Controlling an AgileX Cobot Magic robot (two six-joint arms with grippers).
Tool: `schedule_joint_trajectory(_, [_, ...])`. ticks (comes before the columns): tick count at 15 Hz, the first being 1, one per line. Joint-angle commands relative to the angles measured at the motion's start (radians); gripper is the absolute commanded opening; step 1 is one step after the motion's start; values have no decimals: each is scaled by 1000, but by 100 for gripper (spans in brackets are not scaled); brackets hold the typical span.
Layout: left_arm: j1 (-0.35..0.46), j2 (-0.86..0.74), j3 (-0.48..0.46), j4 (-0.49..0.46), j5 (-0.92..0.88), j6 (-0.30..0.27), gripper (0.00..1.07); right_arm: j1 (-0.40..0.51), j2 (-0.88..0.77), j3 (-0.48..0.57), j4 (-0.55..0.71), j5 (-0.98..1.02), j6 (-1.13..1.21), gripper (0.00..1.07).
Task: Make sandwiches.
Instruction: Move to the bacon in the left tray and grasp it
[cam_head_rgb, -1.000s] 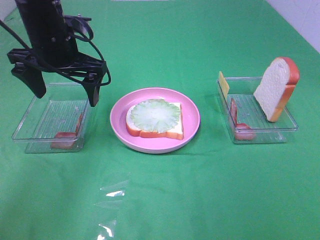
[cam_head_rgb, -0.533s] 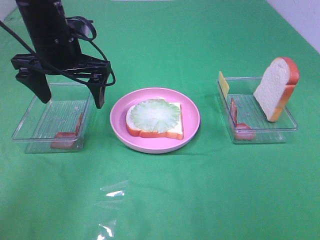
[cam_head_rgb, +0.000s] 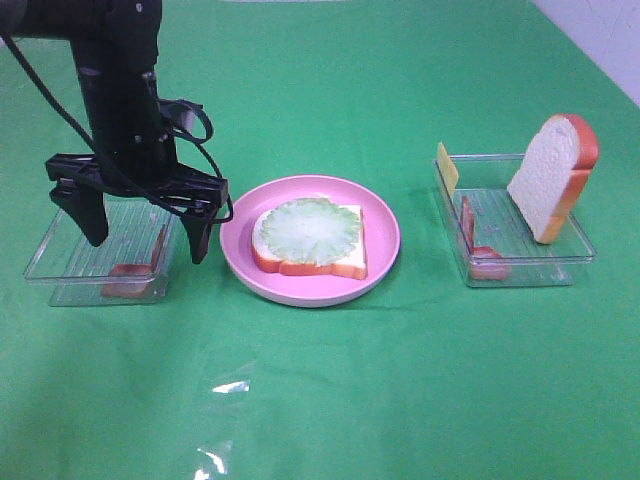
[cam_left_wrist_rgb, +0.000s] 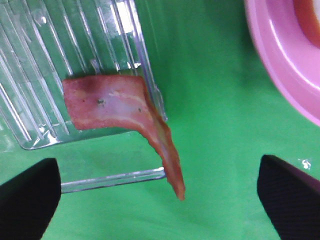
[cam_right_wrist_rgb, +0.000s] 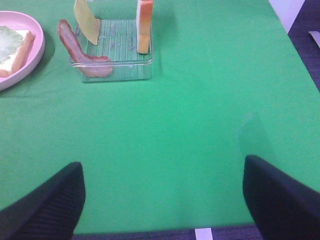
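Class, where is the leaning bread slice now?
In the exterior high view, the bread slice leans in the right clear tray, right of the pink plate.

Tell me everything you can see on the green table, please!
plate: one, pink, middle
bread slice: two, white with orange-brown crust; one flat on the plate, one leaning in the right tray
lettuce: one, pale green, on the plate's bread
clear tray: two, see-through; left and right of the plate
bacon strip: two, pinkish red; one in each tray
cheese slice: one, yellow, right tray
tablecloth: one, green, under everything
left gripper: black, open, over the left tray's bacon
right gripper: black, open, empty, over bare cloth
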Motion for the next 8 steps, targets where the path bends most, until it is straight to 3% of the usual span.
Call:
schedule_joint_trajectory(1, [-3, 6, 7, 17, -17, 2, 99, -1, -28, 4, 0, -6, 0, 84])
schedule_joint_trajectory(5, [-2, 6, 7, 22, -17, 9, 79, -1, -28, 4, 0, -6, 0, 84])
schedule_joint_trajectory(8, [-2, 6, 7, 27, -17, 9, 75, -1, -28, 4, 0, -6, 0, 84])
